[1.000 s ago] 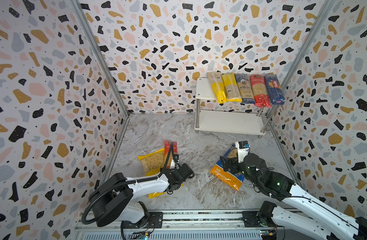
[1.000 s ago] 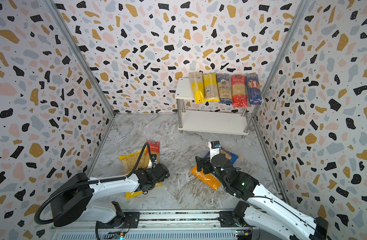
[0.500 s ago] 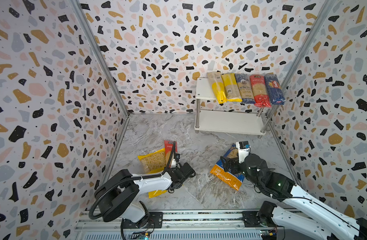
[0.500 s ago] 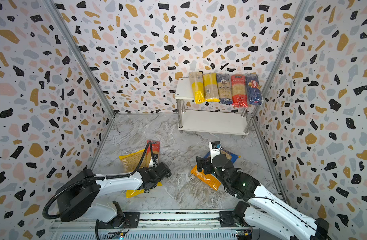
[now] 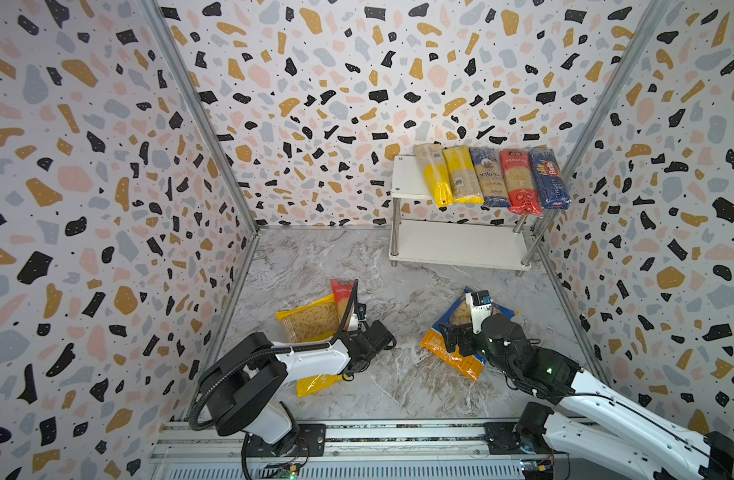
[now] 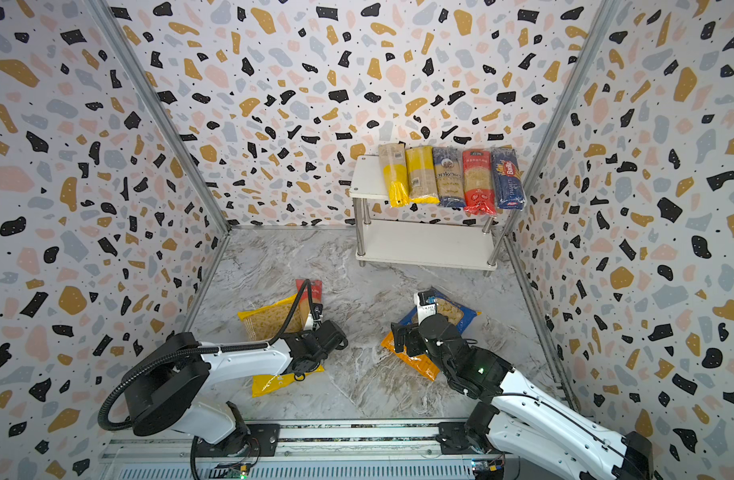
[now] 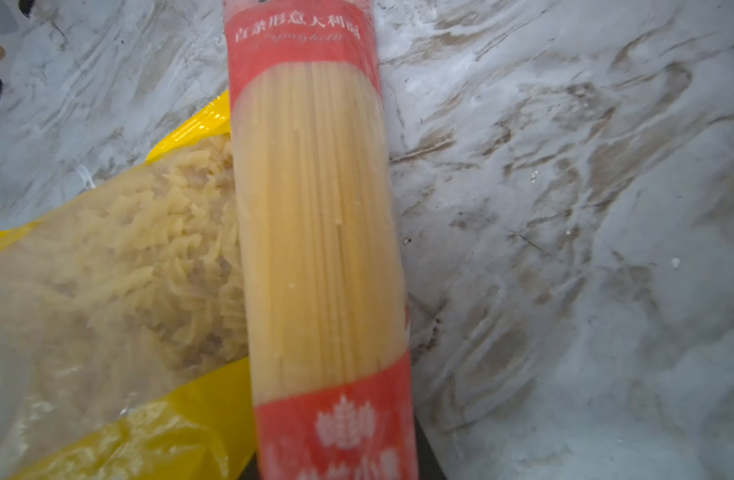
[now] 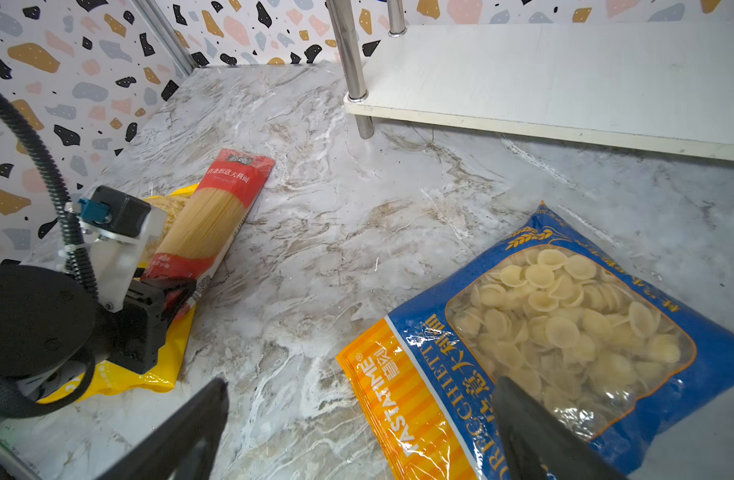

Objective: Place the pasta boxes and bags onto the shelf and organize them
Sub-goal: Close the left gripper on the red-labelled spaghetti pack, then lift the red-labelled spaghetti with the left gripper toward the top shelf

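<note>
A red spaghetti pack (image 7: 319, 232) lies on the marble floor, leaning on a yellow pasta bag (image 7: 107, 270). My left gripper (image 8: 178, 295) is shut on the pack's near end; both top views show it low over the bag (image 5: 354, 328). A blue-orange bag (image 8: 564, 332) lies flat on the right. My right gripper (image 8: 357, 432) hangs open over its orange end, one finger (image 8: 535, 432) above the bag and the other above bare floor. The white shelf (image 5: 406, 178) stands at the back right with several long packs (image 5: 485, 176) side by side on its top board.
The shelf's lower board (image 5: 456, 245) is bare, and a chrome post (image 8: 352, 62) stands at its near corner. Patterned walls close in left, back and right. A metal rail (image 5: 398, 432) carrying both arm bases runs along the front edge.
My left gripper has gone from open to shut on the near end of the red spaghetti pack, and its arm has shifted slightly. The right arm and its open gripper have barely moved.
</note>
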{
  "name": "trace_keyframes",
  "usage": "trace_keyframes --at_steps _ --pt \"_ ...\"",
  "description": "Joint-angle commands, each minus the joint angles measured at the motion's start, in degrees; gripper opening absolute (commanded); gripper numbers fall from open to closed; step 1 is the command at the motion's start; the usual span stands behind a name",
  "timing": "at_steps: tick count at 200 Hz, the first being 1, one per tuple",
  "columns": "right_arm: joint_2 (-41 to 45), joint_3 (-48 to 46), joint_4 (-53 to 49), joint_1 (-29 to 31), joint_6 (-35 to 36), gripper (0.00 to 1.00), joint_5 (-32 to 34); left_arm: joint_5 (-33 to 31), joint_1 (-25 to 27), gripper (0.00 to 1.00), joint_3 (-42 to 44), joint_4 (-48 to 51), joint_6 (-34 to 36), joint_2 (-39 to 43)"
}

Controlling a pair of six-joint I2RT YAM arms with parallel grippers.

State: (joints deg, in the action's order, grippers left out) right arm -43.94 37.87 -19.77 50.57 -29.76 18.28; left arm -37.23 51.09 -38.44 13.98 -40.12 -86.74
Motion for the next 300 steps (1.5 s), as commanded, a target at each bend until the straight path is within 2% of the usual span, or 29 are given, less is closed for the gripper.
trace_keyframes --at_steps 1,62,120,210,300 --pt "-0.32 1.14 -0.07 -0.29 -0.74 0.99 -0.69 4.41 -0.24 0.13 -0.66 -3.83 2.44 1.29" --pt "-1.41 3.17 -1.91 -0.38 -1.84 0.99 -0.71 8.23 -0.22 0.08 -2.61 -9.49 5.36 -1.67" --pt "-3.40 4.53 -3.18 -0.38 -3.02 0.99 0.30 9.05 -0.23 0.06 0.10 -12.55 6.78 -0.73" --pt "-10.01 7.04 0.67 -0.38 -2.85 0.99 -1.71 6.03 -0.20 0.00 3.45 -9.30 9.78 12.49" --pt "-10.95 7.04 1.54 -0.46 -2.32 0.99 -2.11 3.07 -0.49 0.00 2.91 -6.94 13.93 21.80"
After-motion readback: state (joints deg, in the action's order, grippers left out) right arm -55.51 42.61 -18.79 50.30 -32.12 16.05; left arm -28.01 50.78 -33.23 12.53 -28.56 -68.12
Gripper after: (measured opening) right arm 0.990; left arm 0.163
